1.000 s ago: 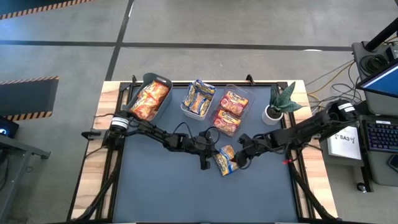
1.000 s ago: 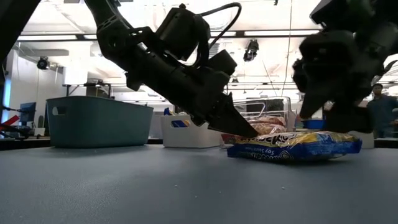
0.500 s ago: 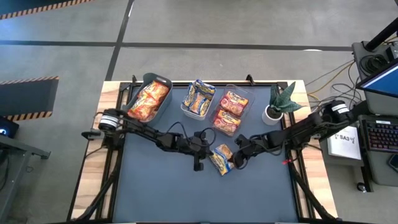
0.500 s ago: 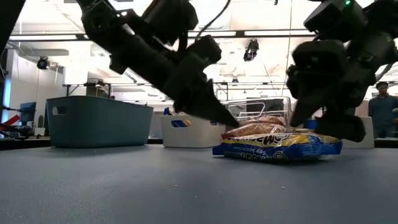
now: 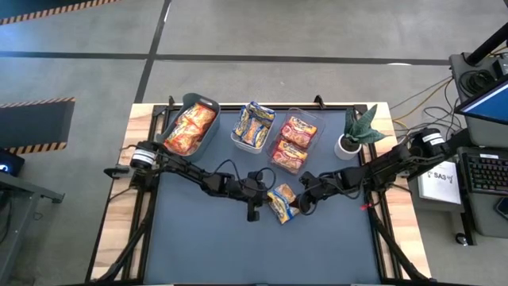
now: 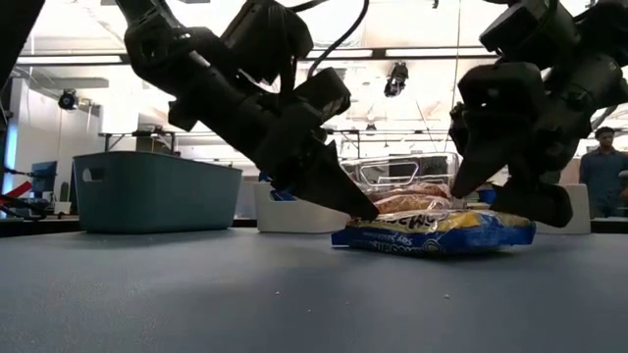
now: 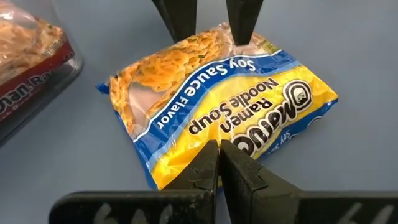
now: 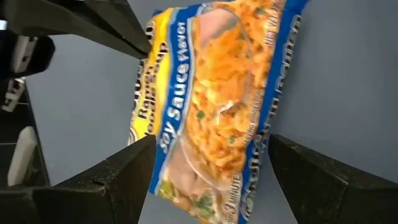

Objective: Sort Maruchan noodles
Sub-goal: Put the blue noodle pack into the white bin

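One blue-and-yellow Maruchan noodles packet [image 5: 282, 204] lies flat on the dark table mat, mid-table, picture side up [image 7: 217, 106]. My left gripper [image 7: 219, 158] is shut, its tip on the packet's end nearer the table's left edge [image 6: 365, 209]. My right gripper [image 8: 212, 140] is open and comes from the table's right. Its two fingers stand either side of the packet's other end [image 6: 500, 201]. More packets lie in the three bins at the far edge. My left gripper presses its shut fingertips [image 7: 211, 163] down on the packet's top face near its yellow end [image 7: 186, 171]. It slants down from the table's left. The packet stays flat on the mat. Whether my right gripper's fingers touch the packet, I cannot tell.
Along the far edge stand a grey-green bin [image 5: 198, 102] with orange packets, a white bin [image 5: 236, 140] with blue ones and a clear bin [image 5: 317, 127] with whitish-red ones. A potted plant [image 5: 355, 133] stands far right. A person [image 6: 599, 167] is beyond the table.
My left gripper, still shut, has drawn back toward the table's left edge. The packet has slid flat along the mat the same way. My right gripper has followed it a little toward the left, still open.
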Tool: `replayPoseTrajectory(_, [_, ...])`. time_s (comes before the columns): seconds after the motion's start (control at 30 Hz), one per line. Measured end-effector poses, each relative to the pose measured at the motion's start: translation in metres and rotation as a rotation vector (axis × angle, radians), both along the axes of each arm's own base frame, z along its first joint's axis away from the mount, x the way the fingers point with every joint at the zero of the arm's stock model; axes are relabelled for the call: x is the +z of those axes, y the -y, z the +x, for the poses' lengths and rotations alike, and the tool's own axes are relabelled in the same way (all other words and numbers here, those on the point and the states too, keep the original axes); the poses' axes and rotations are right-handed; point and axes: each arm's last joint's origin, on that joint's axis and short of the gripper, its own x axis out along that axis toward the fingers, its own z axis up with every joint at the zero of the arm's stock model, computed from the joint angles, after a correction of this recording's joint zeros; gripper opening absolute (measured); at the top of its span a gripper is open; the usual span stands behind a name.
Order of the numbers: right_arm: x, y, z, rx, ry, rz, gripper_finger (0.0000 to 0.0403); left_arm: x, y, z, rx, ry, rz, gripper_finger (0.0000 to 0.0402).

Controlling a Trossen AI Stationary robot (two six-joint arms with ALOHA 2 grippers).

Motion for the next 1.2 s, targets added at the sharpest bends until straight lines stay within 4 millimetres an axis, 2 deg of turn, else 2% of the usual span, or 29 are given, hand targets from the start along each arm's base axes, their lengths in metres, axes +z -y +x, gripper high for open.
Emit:
replayPoseTrajectory(0.4, [-0.005,-0.001,0.006,0.009,0.051,0.019,0.0299,-0.012,-0.002,-0.012,0.037,-0.032,-0.054,0.0000])
replayPoseTrajectory(0.77, [-0.014,0.001,0.017,0.008,0.125,0.027,0.0294,-0.014,-0.002,-0.014,0.040,-0.035,-0.060,0.0000])
replayPoseTrajectory(0.97, [-0.013,0.004,0.019,0.011,0.153,0.011,0.0272,-0.015,-0.002,-0.014,0.038,-0.040,-0.060,0.0000])
replayPoseTrajectory(1.2, [-0.012,0.004,0.019,0.023,0.160,0.025,0.0217,-0.015,-0.002,-0.014,0.039,-0.042,-0.062,0.0000])
